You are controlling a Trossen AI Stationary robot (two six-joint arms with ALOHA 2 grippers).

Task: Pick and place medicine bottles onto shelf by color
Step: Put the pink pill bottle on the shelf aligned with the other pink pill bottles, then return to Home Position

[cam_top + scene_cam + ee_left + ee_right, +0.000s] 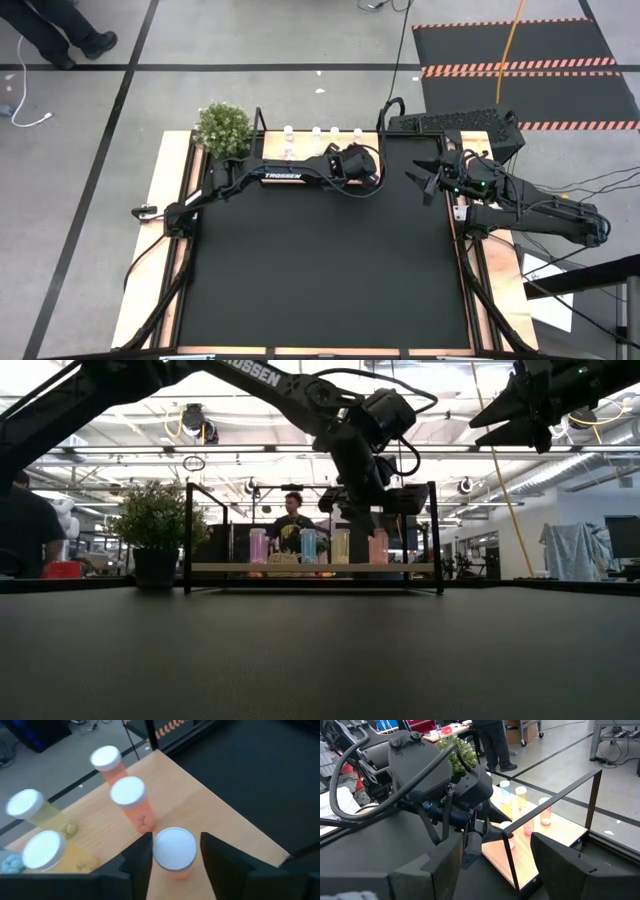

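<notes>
Left arm stretched across the table's far edge, wrist bent down over the shelf (372,135), left gripper (174,857) straddling a pink bottle (175,854) standing at the shelf's right end, fingers (142,855) parted to either side of its white cap, contact impossible to judge. Nearby on the board, 2 more pink bottles (131,802) and 2 yellow ones (46,851), all upright. Right arm raised beside the table's right edge, right gripper (422,181) open and empty, pointed toward the shelf.
</notes>
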